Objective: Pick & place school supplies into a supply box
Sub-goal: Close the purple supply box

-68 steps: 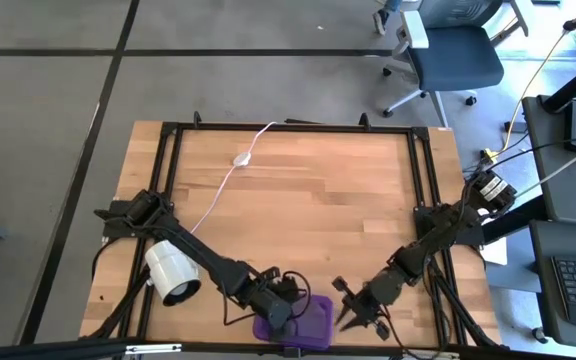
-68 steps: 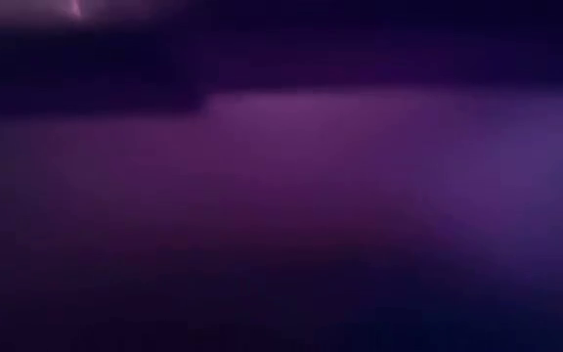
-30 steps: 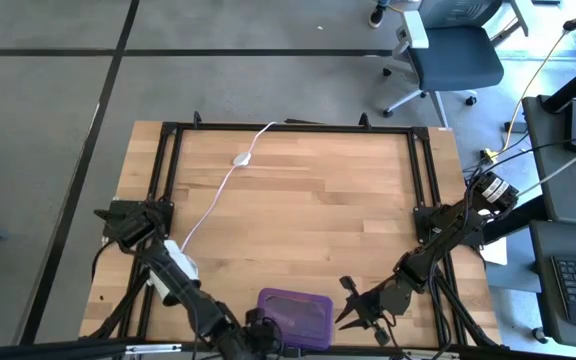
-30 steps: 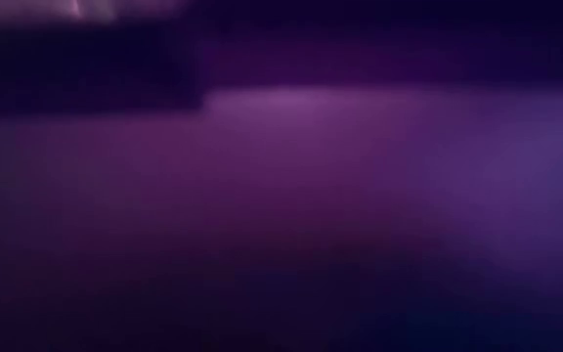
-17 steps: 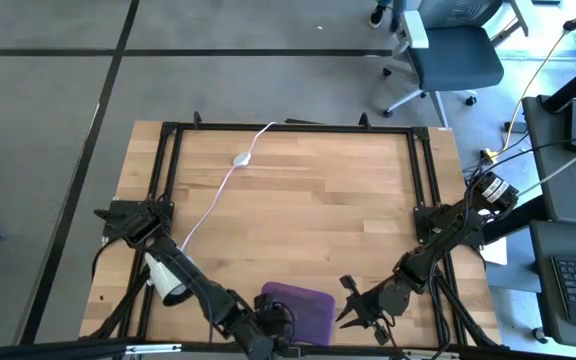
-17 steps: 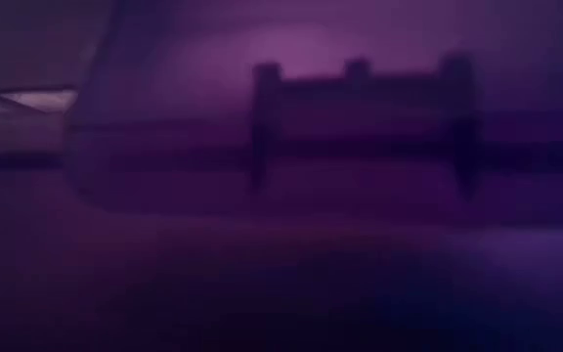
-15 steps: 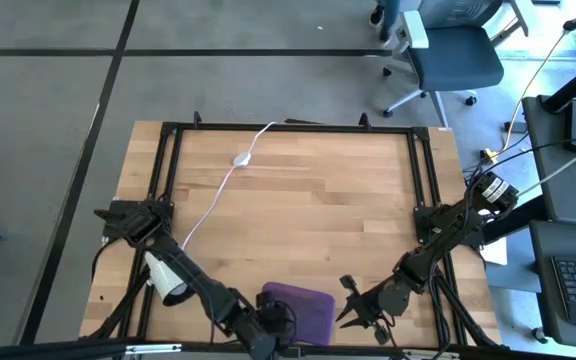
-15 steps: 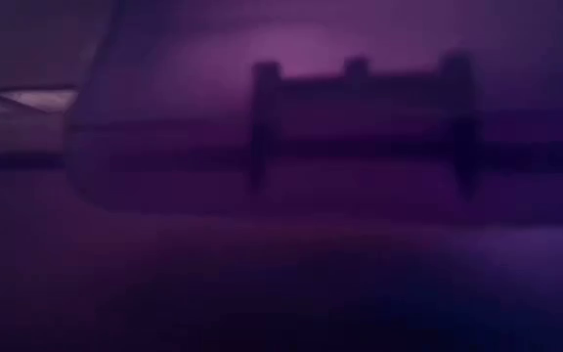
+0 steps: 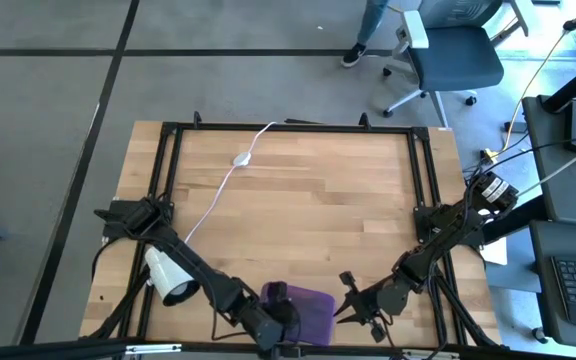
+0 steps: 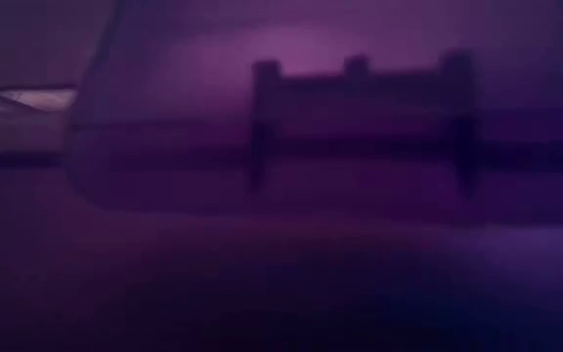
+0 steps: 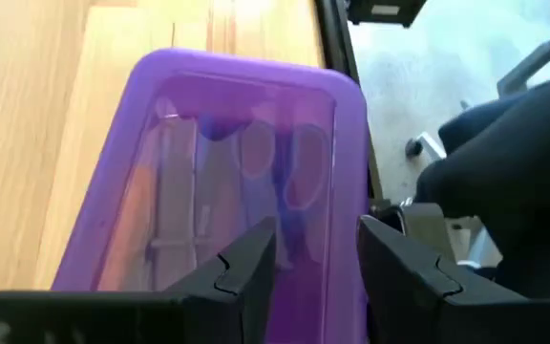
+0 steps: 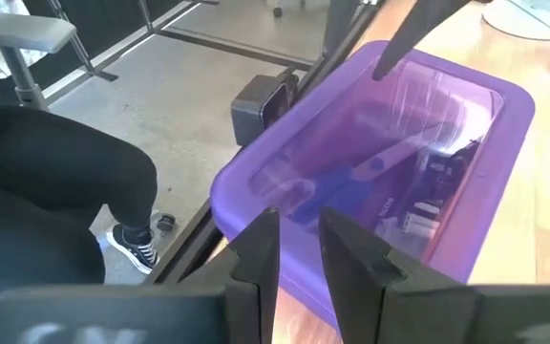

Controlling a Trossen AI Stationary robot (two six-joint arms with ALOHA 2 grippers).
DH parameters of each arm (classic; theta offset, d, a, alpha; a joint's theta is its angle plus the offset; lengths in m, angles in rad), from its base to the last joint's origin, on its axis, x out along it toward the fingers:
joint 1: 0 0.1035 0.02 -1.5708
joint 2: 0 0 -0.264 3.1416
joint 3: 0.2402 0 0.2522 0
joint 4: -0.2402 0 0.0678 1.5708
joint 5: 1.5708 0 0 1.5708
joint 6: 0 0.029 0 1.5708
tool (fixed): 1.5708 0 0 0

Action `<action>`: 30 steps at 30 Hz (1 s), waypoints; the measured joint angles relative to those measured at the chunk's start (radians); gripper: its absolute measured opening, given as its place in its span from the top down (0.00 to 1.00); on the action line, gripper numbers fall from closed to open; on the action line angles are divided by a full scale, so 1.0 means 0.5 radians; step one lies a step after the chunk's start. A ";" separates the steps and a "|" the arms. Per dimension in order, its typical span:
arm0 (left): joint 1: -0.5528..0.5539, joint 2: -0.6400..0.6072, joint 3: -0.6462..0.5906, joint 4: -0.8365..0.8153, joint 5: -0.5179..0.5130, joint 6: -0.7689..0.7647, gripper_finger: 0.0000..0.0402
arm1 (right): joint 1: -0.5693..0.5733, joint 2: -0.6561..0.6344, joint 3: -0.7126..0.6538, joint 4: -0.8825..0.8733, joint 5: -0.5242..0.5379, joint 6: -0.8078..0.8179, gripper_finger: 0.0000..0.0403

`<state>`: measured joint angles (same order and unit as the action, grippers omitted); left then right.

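The supply box (image 9: 308, 305) is translucent purple and sits at the table's near edge, right in front of the low camera (image 10: 262, 147). Pens and blue-handled scissors (image 11: 256, 162) show through its top, also in the right wrist view (image 12: 351, 182). My left gripper (image 9: 276, 312) is at the box's left end, part open about its rim (image 11: 318, 258). My right gripper (image 9: 344, 305) stands just off the box's right end (image 12: 299, 248), its fingers a narrow gap apart with nothing plainly between them. I cannot tell whether it touches the box. My left gripper has the box's near long rim (image 11: 349, 205), at its left end, between its two fingers. One finger (image 11: 246, 268) lies over the top face and the other (image 11: 399, 272) stands outside the near wall. It comes slanting down from the table's left, along the box. How the box rests underneath is hidden.
A white cylindrical lamp (image 9: 168, 278) lies by the left arm. A white cable with an oval switch (image 9: 240, 158) runs to the far edge. Black frame rails (image 9: 423, 200) border the wood, whose middle and far parts are bare. A person's dark leg (image 12: 55, 182) is beside the near edge.
My left gripper has gone from the box's near left corner toward the table's near edge, at the same height, and has rolled. The box has shifted slightly toward the far edge and looks skewed. In the low view the purple blur has given way to the box's outline.
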<state>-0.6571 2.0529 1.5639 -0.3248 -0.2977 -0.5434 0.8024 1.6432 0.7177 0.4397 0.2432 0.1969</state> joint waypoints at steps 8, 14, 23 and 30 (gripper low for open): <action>0.013 0.018 0.000 0.008 -0.031 0.069 0.65 | 0.000 0.000 0.000 0.002 0.000 0.006 0.80; 0.040 0.076 -0.003 -0.047 0.009 0.063 0.65 | 0.000 0.000 0.000 0.014 0.002 0.007 0.80; 0.055 0.123 -0.001 -0.081 0.038 -0.020 0.65 | 0.000 0.000 0.000 0.011 0.054 0.009 0.80; 0.104 0.151 0.003 -0.084 0.030 -0.122 0.65 | 0.000 0.000 0.000 0.000 0.055 0.008 0.80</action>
<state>-0.6049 2.1284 1.5654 -0.3666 -0.2828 -0.6044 0.8024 1.6430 0.7177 0.4397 0.2707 0.2010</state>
